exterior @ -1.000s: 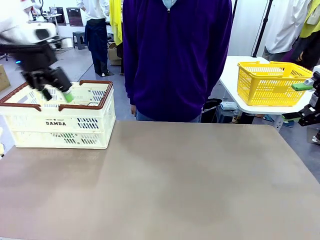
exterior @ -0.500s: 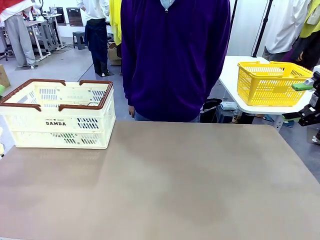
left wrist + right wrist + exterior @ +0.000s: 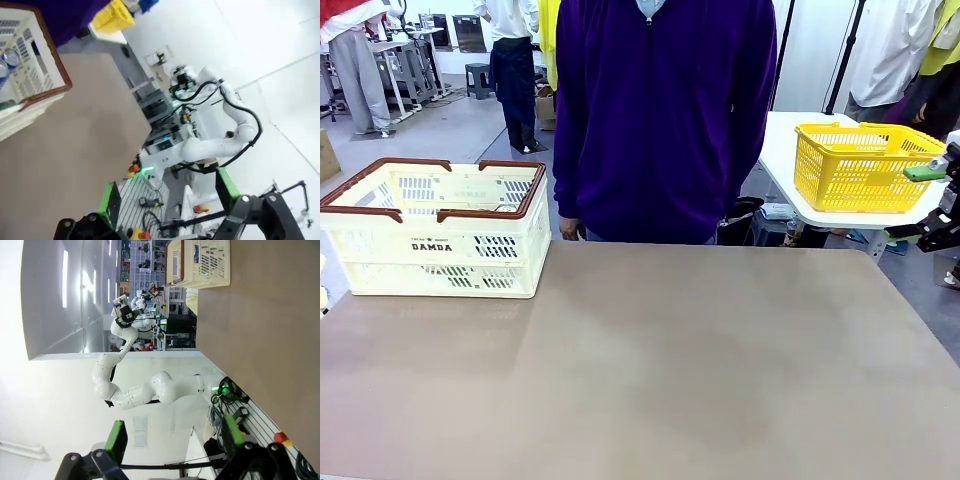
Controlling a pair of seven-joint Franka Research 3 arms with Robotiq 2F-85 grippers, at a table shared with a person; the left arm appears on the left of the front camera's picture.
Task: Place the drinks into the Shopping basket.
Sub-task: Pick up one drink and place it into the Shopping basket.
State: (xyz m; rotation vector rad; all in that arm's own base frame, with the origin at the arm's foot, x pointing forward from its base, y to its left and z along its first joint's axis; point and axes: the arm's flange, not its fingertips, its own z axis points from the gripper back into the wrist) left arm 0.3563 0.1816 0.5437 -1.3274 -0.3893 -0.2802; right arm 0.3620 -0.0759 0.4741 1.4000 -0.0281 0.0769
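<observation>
The Shopping basket, cream-white with a brown rim and "DAMDA" on its side, stands at the table's far left. In the left wrist view the basket fills the upper left corner, and the silver tops of the drinks show inside it at the picture's edge, one with blue on it. My left gripper is open and empty, off the table's side. My right gripper hangs beyond the table's right edge; its wrist view shows my right gripper open with nothing between its fingers.
A person in a purple top stands at the far edge, one hand by the table. A yellow mesh basket sits on a white side table at the right. The brown tabletop is bare.
My left arm, above the basket a second ago, has pulled away to the left and left the front view. The person has shifted slightly left. The right arm has stayed still.
</observation>
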